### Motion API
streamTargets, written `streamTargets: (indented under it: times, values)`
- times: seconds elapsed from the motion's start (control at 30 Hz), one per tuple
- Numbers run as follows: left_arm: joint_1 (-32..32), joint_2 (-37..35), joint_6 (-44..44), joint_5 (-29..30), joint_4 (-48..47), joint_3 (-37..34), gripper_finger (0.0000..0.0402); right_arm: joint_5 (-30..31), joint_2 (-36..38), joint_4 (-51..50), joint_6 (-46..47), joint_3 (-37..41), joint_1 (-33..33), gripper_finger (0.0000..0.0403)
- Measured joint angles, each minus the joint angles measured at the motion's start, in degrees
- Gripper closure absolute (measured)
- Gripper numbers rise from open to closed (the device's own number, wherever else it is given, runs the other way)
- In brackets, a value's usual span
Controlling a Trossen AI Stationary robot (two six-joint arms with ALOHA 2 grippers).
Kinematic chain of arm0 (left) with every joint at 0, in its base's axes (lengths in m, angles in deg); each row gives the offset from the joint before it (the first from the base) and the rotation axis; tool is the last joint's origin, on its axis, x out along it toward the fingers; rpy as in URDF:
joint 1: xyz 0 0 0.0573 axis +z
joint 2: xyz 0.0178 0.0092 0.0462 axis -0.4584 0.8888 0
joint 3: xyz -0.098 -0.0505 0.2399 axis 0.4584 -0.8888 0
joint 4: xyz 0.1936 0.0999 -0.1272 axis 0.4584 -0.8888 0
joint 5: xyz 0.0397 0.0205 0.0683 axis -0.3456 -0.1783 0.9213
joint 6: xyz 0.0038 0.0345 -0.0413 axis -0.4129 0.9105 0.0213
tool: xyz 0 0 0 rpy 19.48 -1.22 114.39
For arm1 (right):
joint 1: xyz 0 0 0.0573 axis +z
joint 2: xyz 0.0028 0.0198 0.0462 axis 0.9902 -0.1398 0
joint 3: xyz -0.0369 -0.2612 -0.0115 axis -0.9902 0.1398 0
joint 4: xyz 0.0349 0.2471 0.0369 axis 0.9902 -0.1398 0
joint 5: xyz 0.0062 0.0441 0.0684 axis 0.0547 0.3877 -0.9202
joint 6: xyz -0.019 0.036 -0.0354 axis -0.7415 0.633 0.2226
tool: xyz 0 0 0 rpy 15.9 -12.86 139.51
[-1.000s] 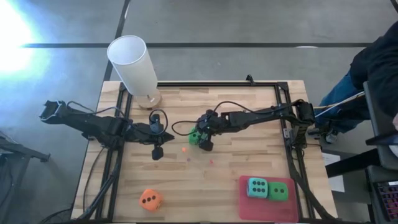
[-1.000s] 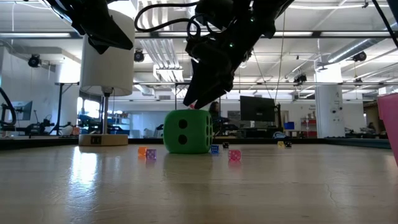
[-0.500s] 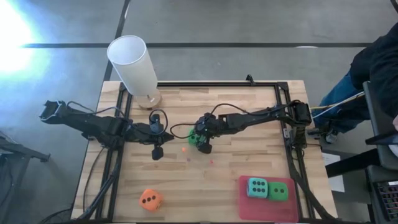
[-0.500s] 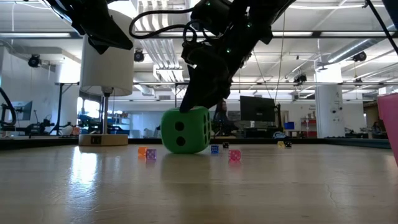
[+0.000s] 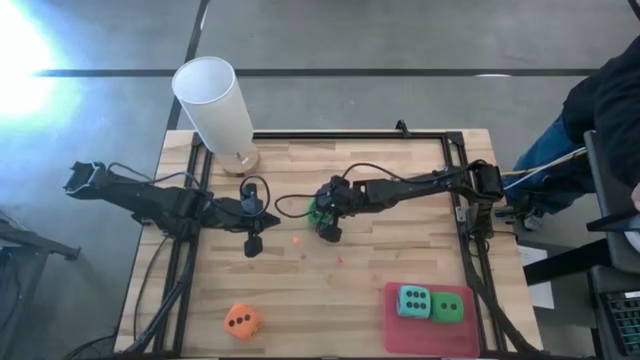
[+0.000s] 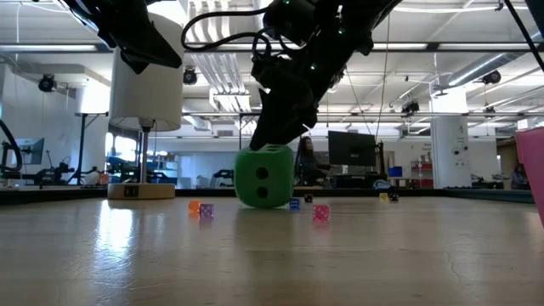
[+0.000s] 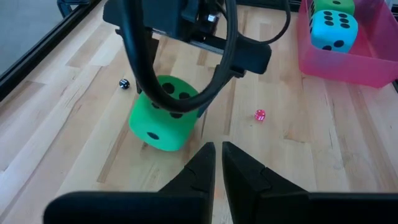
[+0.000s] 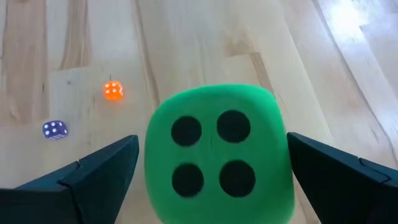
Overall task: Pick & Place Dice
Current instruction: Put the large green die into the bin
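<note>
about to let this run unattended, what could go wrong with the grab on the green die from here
The green die sits tilted between the open right gripper, so closing may catch an edge and squirt it out or roll it.

Tiny dice lie scattered close by; a sliding die or finger could knock them.

The left gripper, shut, hangs close to the same die, so the arms could brush.

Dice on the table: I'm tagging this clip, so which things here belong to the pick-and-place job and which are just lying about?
Belong to the job:
- green die between the open right hand
- orange die
- teal die and second green die in the pink tray

Lying about:
- white cylinder
- tiny dice
- left hand, waiting, shut
</note>
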Motion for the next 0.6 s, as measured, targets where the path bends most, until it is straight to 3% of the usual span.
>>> streamTargets:
  times: [0.6]
  values:
    - [0.02,0.00,0.00,0.00,0.00,0.00,0.0366,-0.76,0.07,-0.62,-1.07,0.11,0.01,0.0003]
